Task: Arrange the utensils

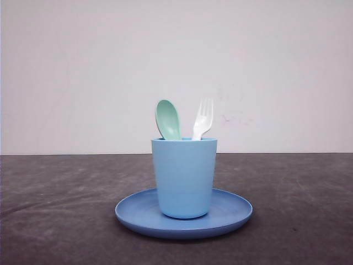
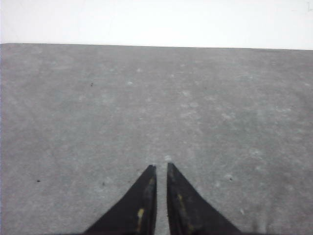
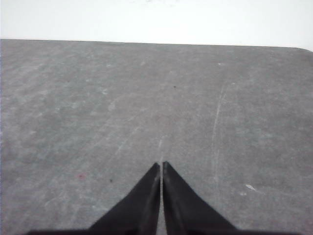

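Mint-green plastic catches your eye first in the front view: the spoon (image 1: 167,120) stands in the light blue cup (image 1: 184,176) at the centre of the frame, bowl end up and leaning slightly to the upper left, with the white fork (image 1: 202,118) just beside it on the right, tines up and tilted a little to the upper right. Both long axes run near vertical, handles hidden inside the cup, and the cup sits on the round blue plate (image 1: 231,212) on the dark desk (image 1: 55,210). From how they lie, you could judge both utensils already stowed. In the left wrist view, the left gripper (image 2: 160,168) sits at the bottom centre over bare desk, its jaws nearly together with only a thin slit between the tips, holding nothing. In the right wrist view, the right gripper (image 3: 161,164) is likewise at the bottom centre, jaws together and empty. You cannot tell from these views which arm is nearer the cup.
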You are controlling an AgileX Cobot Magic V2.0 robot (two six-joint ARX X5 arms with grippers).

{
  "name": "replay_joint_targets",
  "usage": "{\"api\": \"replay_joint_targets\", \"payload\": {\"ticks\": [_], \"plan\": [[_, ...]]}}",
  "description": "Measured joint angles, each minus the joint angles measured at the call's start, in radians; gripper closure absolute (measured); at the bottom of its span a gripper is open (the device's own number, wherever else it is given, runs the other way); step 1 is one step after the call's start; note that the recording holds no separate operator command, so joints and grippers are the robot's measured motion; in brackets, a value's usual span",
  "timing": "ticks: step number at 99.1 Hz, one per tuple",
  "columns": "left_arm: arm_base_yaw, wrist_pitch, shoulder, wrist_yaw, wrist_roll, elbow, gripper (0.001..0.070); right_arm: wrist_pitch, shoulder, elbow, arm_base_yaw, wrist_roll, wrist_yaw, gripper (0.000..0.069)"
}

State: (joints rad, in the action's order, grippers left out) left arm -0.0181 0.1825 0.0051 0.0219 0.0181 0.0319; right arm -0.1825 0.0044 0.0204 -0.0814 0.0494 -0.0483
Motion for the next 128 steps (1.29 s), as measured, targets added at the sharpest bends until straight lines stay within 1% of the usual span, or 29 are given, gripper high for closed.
{"api": "replay_joint_targets", "payload": {"ticks": [9,128], "plan": [[0.000,0.000,0.000,0.000,0.000,0.000,0.0697,0.000,0.000,0.000,0.000,0.000,0.019,0.0683],[0.000,0.000,0.000,0.000,0.000,0.000,0.0697,0.015,0.000,-0.003,0.000,0.000,0.019,0.0683]]}}
